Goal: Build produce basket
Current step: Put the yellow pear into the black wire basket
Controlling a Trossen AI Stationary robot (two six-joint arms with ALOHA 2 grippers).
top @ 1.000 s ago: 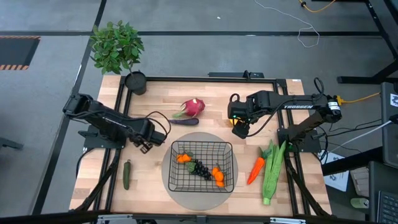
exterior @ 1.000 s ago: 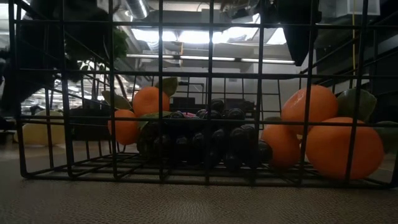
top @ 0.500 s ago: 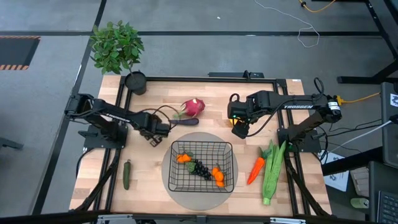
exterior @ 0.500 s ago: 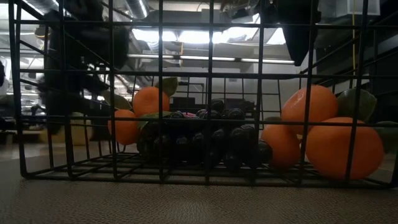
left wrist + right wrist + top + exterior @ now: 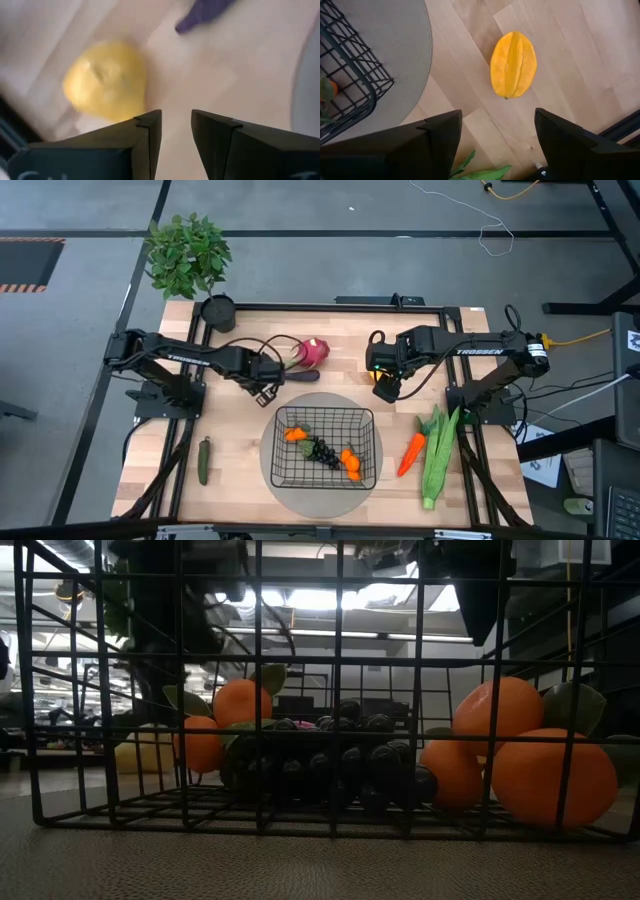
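The black wire basket [image 5: 278, 448] sits on a grey round mat and holds orange fruits [image 5: 350, 462] and dark grapes [image 5: 322, 450]. My left gripper [image 5: 265, 392] hovers beside the basket's far left corner, just short of the purple eggplant [image 5: 297, 376]. Its fingers [image 5: 176, 132] are narrowly open, empty, over bare wood near a yellow fruit [image 5: 107, 80]. My right gripper [image 5: 497, 135] is open over a yellow star fruit [image 5: 513, 65] that lies on the table. The pink dragon fruit [image 5: 312, 352] lies beyond the eggplant.
An orange carrot [image 5: 411, 452] and a long green husk [image 5: 437, 455] lie right of the basket. A green cucumber [image 5: 204, 460] lies near the left edge. A leafy plant [image 5: 187, 255] and a black pot [image 5: 217, 312] stand at the far left corner.
My left gripper has travelled toward the table's right and far edge, from a spot left of the basket to the eggplant's near end. The right arm has kept still, and no fruit but the yellow one near my left gripper has moved.
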